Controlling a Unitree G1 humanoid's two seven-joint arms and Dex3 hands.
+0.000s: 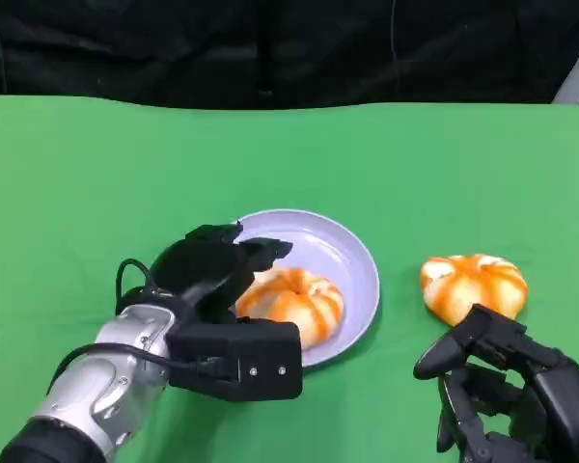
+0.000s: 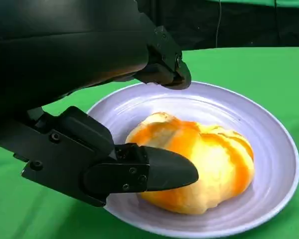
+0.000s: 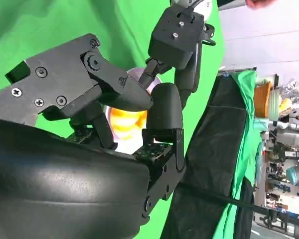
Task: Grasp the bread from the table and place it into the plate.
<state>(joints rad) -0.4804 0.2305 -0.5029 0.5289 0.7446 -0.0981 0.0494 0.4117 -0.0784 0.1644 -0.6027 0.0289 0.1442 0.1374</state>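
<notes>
The left hand (image 1: 222,280) lay at the lower left of the green tabletop (image 1: 96,183), its silver forearm (image 1: 106,381) entering from the bottom corner. Its fingers were spread over the left rim of the lavender plate (image 1: 352,260) and around one bread roll (image 1: 299,304). In the left wrist view, one fingertip (image 2: 169,169) overlapped the roll's near side while another finger (image 2: 164,69) arched above it without contact — the hand was not gripping the roll. The roll rested on the plate's inner surface, toward its near-left part.

Right of the plate, apart from its rim, a second bread roll (image 1: 475,285) with orange stripes sat directly on the tabletop. Just in front of it, at the lower right, was the right hand (image 1: 492,386) — fingers nearly closed and partly curled, holding nothing. Its foremost fingers (image 1: 487,328) were well above the tabletop, clear of the roll.
</notes>
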